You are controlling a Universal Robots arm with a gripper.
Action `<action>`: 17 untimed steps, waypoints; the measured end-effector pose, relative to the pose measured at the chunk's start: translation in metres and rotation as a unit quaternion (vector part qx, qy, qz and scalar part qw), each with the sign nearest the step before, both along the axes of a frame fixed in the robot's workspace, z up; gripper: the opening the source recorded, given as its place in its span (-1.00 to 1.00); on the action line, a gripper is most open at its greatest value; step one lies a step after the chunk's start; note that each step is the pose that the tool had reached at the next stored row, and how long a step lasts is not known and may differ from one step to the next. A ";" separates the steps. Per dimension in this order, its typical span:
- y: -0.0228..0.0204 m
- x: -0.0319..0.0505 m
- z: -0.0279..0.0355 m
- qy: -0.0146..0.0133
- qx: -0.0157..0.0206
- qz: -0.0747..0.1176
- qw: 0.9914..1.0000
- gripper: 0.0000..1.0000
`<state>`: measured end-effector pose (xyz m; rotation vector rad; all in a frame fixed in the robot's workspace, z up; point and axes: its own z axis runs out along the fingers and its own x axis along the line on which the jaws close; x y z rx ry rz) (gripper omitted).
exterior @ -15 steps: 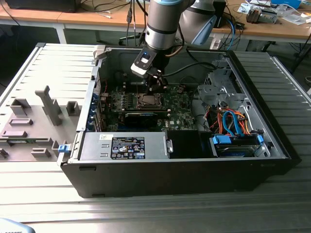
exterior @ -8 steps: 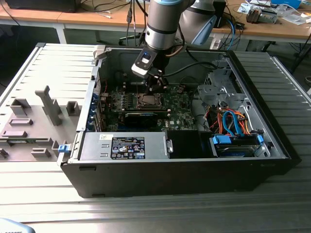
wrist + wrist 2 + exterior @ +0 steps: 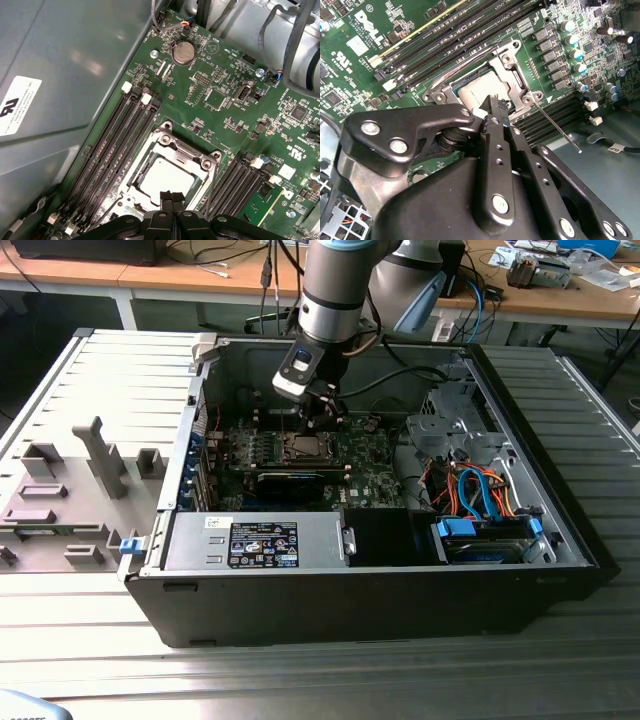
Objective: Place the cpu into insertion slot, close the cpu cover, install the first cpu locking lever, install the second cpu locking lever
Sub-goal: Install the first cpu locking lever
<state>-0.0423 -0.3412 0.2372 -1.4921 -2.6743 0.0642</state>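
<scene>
The cpu point(image 3: 161, 180) lies in the insertion slot point(image 3: 131, 186) on the green motherboard, its dull silver top showing through the window of the cpu cover point(image 3: 192, 152), which is down flat over it. In the second wrist view the cpu point(image 3: 477, 90) sits framed by the cover point(image 3: 507, 52), and a thin wire locking lever point(image 3: 559, 129) sticks out free from the socket's corner. My gripper point(image 3: 172, 196) hovers just above the socket's edge with its black fingertips point(image 3: 495, 107) pressed together, nothing between them. In the exterior view the gripper point(image 3: 322, 408) hangs over the socket point(image 3: 300, 447).
Rows of long memory slots point(image 3: 117, 132) flank the socket on both sides. The case's metal wall point(image 3: 65, 75) rises close by. A long black card point(image 3: 295, 480), a power supply point(image 3: 255, 540) and cable bundles point(image 3: 470, 490) fill the case. A grey fixture tray point(image 3: 70, 490) lies at the exterior view's left.
</scene>
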 end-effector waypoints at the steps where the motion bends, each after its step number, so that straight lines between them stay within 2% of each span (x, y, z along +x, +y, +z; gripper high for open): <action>1: 0.0000 0.0000 0.0000 0.000 0.000 0.002 1.000 -0.79; 17: 0.0000 0.0000 0.0000 0.000 0.000 0.036 0.999 -0.79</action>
